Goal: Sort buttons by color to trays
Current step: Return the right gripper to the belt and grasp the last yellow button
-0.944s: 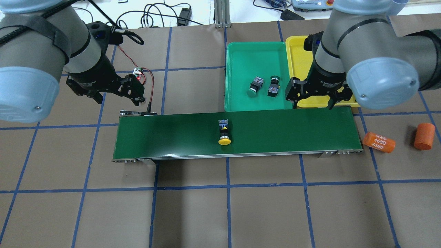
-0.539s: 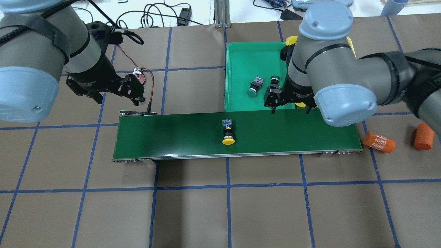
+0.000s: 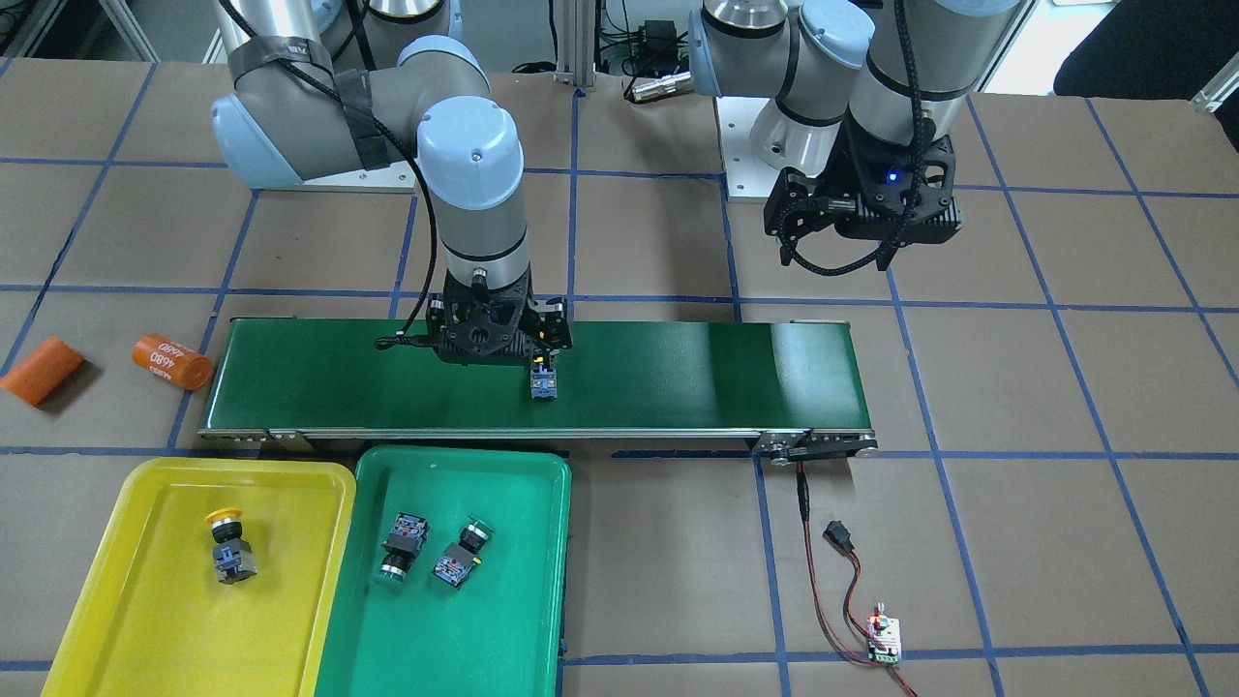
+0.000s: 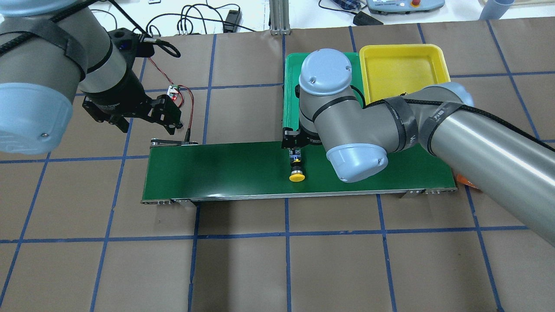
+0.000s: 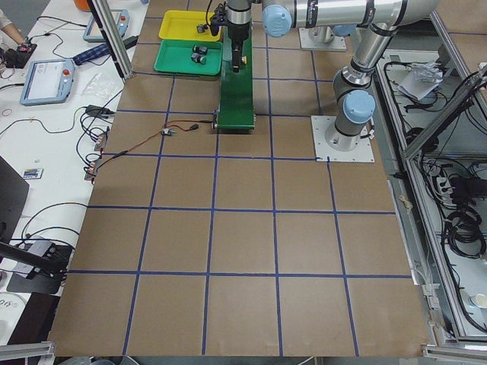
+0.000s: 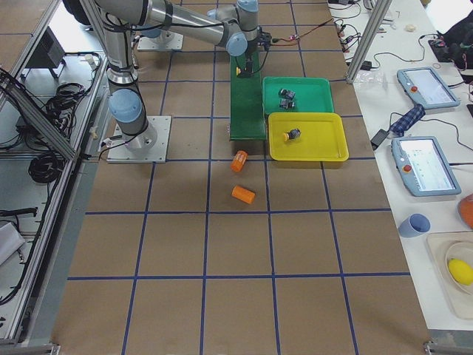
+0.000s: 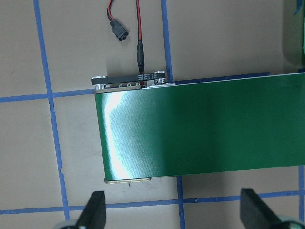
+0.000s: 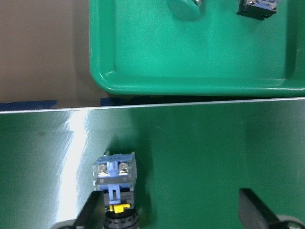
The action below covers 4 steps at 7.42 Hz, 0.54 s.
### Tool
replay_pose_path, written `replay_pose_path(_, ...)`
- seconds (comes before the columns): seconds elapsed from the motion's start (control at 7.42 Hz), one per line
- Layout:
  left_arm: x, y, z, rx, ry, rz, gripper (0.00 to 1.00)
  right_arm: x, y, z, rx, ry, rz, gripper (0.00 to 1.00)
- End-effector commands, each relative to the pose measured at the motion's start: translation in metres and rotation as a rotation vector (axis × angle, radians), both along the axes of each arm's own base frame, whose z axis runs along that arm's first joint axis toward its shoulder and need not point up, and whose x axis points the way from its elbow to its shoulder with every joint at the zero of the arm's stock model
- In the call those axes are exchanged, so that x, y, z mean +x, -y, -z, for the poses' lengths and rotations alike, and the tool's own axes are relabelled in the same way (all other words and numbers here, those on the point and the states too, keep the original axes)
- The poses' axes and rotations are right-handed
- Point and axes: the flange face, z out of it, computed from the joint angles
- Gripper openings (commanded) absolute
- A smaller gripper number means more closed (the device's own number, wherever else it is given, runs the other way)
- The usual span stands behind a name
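Observation:
A yellow-capped button (image 4: 296,170) lies on the dark-green conveyor belt (image 4: 217,169); it also shows in the front view (image 3: 544,384). My right gripper (image 3: 498,356) hangs open just above the belt. In the right wrist view the button (image 8: 114,174) lies between the open fingers, close to the left finger (image 8: 93,212). My left gripper (image 4: 149,125) is open and empty above the belt's left end. The yellow tray (image 3: 145,610) holds one yellow-capped button (image 3: 229,548). The green tray (image 3: 503,610) holds two green-capped buttons (image 3: 402,544) (image 3: 460,561).
Two orange cylinders (image 3: 172,361) (image 3: 41,370) lie on the table off the belt's right end. A small circuit board (image 3: 883,639) with red and black wires lies behind the belt, near its left end. My right arm covers much of the green tray (image 4: 289,86) in the overhead view.
My right arm swung from over the yellow tray, across the green tray, to over the belt by the yellow button. The button drifted right along the belt. The left arm stayed still.

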Motion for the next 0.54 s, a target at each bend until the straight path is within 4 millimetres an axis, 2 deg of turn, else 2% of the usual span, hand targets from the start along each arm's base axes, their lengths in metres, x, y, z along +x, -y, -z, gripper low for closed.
replay_pose_path(0.0, 0.001, -0.001, 0.004, 0.009, 0.005, 0.000, 1.00, 0.010, -0.002, 0.015, 0.033, 0.032, -0.005, 1.00)
replay_pose_path(0.13, 0.001, 0.000, 0.001, 0.003, 0.003, 0.000, 1.00, 0.010, -0.002, 0.022, 0.046, 0.028, -0.002, 1.00)
replay_pose_path(0.27, 0.001, 0.000, 0.001, 0.003, 0.000, -0.001, 1.00, 0.010, -0.001, 0.029, 0.059, 0.022, 0.003, 0.86)
replay_pose_path(0.4, 0.001, 0.000, 0.001, 0.008, -0.001, -0.001, 1.00, 0.010, 0.001, 0.036, 0.070, 0.015, 0.032, 0.54)
